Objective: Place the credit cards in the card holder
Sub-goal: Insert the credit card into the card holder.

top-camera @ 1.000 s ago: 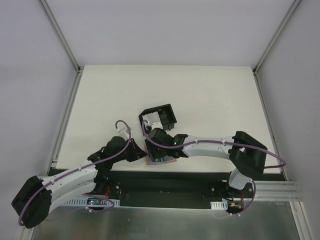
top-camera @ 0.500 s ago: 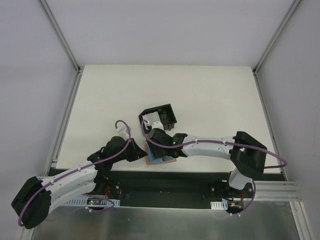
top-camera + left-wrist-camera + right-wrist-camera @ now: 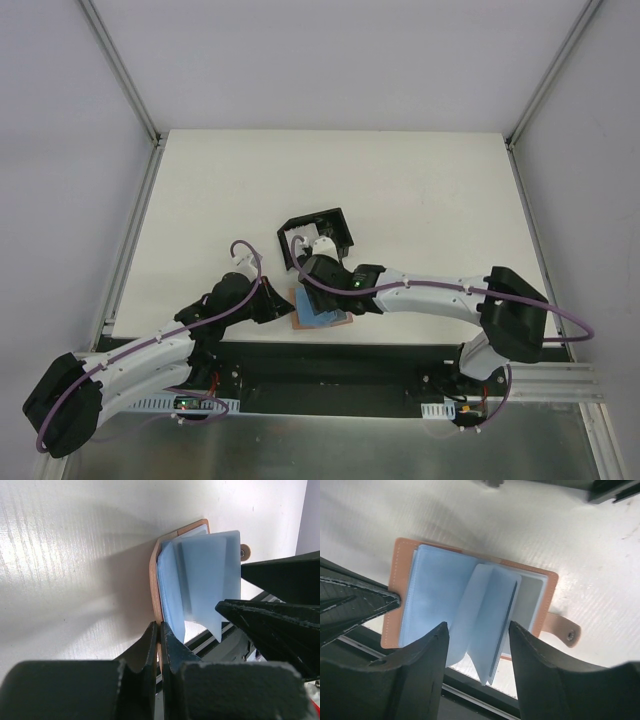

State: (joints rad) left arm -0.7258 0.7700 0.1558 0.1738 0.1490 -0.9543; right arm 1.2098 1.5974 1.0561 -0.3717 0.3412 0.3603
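The card holder [image 3: 346,319] lies open at the table's near edge, a tan-brown cover [image 3: 400,570] with pale blue leaves [image 3: 437,595]. Some leaves stand up in the middle. One of them shows a thin dark edge [image 3: 504,622] that looks like a credit card; I cannot tell other cards from the leaves. My left gripper [image 3: 286,306] is shut on the holder's tan cover edge [image 3: 154,580], its fingertips [image 3: 160,626] pinching it. My right gripper [image 3: 326,290] hovers open over the holder, one finger on either side of the standing leaves [image 3: 477,625], without touching them.
A black box frame [image 3: 318,238] with white pieces sits just beyond the right gripper. The holder's snap strap [image 3: 562,630] sticks out to the side. The holder lies wholly on the table, just short of the near edge [image 3: 400,342] and a black rail.
The right arm's elbow has swung to the right and its gripper has shifted slightly, so more of the blue leaves shows from above. The left arm and its grip have not moved.
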